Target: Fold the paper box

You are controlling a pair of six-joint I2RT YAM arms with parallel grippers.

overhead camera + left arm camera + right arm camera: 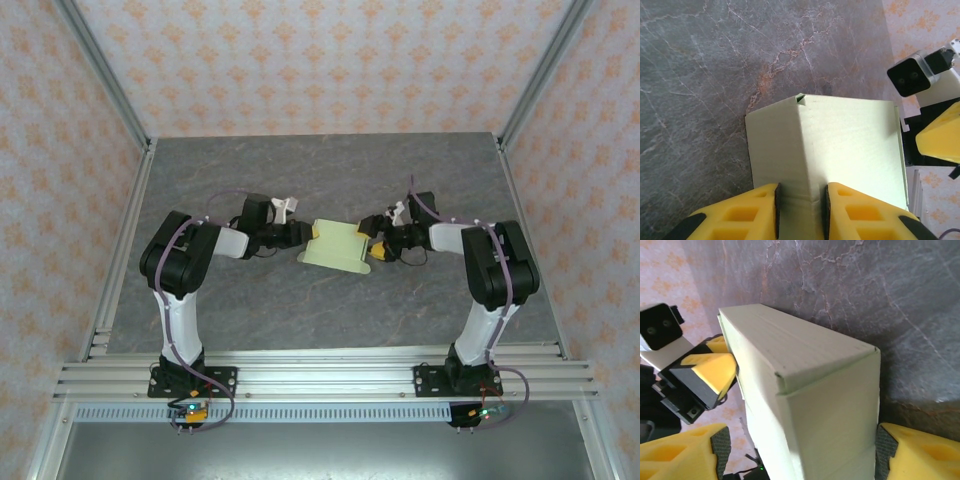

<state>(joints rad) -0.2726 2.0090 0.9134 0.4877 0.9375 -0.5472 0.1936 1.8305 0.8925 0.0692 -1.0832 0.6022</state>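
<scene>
Rail: aluminium rail (330,375) across the near edge, both arm bases bolted on.
Arms: left arm (180,265) and right arm (495,270) bent inward, wrists facing each other mid-table.
Left gripper (313,234): clamped on the left end of the paper box (335,246). In the left wrist view the gripper (801,212) pinches a folded ridge of card, dark pads tight on both sides.
Right gripper (373,240): at the box's right end. In the right wrist view the gripper (802,452) stands spread wide and straddles the box (830,405): one pad against the card edge, a visible gap at the other, so no clamp.
Box state: pale yellowish-green card (850,135), partly formed, faces creased up, a small open notch at one corner, end seam not flush.
Box location: middle of the table, between the two grippers; lifted or resting, cannot tell.
Table (330,170): grey marbled top.
Back wall (330,60): pale with an orange floral pattern.
</scene>
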